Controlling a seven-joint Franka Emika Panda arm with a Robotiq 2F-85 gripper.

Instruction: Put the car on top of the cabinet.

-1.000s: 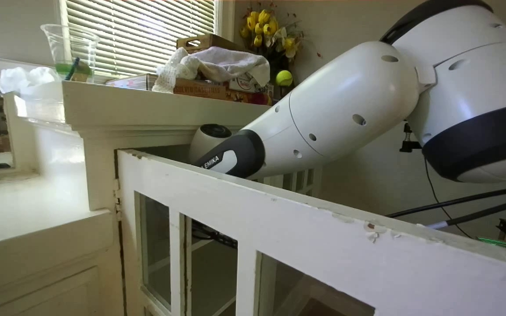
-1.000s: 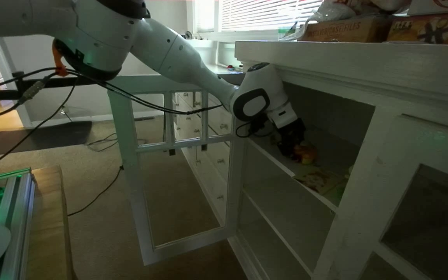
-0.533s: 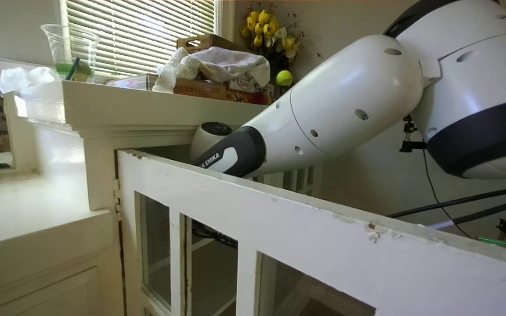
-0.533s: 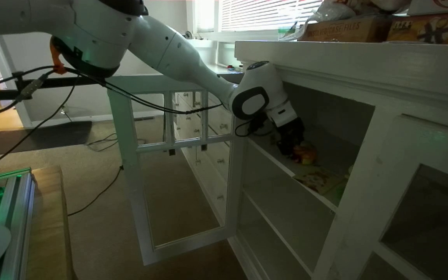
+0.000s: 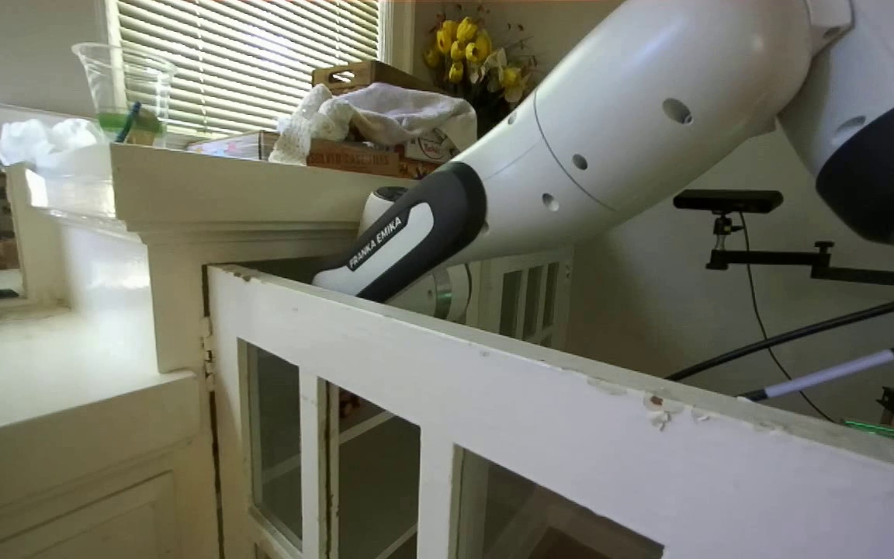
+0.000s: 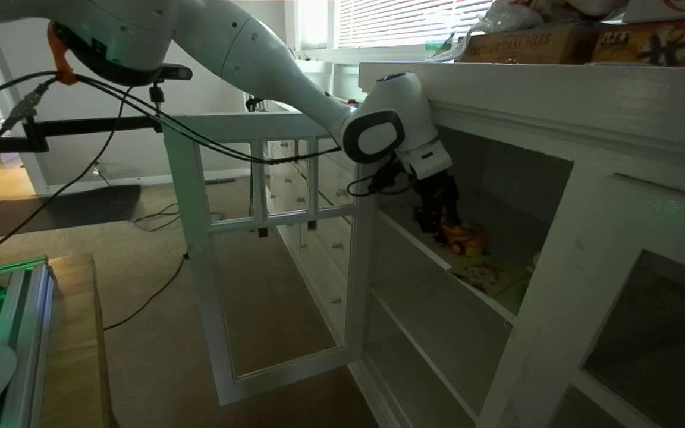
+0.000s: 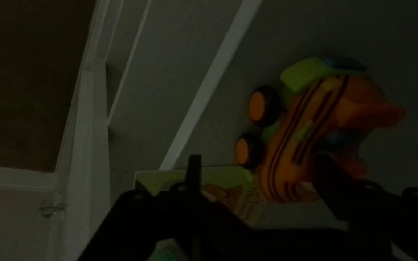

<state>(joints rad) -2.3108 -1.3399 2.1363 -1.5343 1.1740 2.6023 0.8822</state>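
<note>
The orange toy car (image 7: 289, 145) sits on a shelf (image 7: 216, 141) inside the white cabinet (image 6: 527, 113). The end effector (image 6: 440, 226), just left of the car in an exterior view, is spread apart and grips nothing. I can't tell if the two touch. To the left, the glass door (image 6: 183, 196) is swung out.

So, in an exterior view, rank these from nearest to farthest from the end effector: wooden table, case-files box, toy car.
1. Toy car: inside the cabinet, right beside the end effector.
2. Case-files box: above, on the cabinet top.
3. Wooden table: at the view's lower left.
</note>
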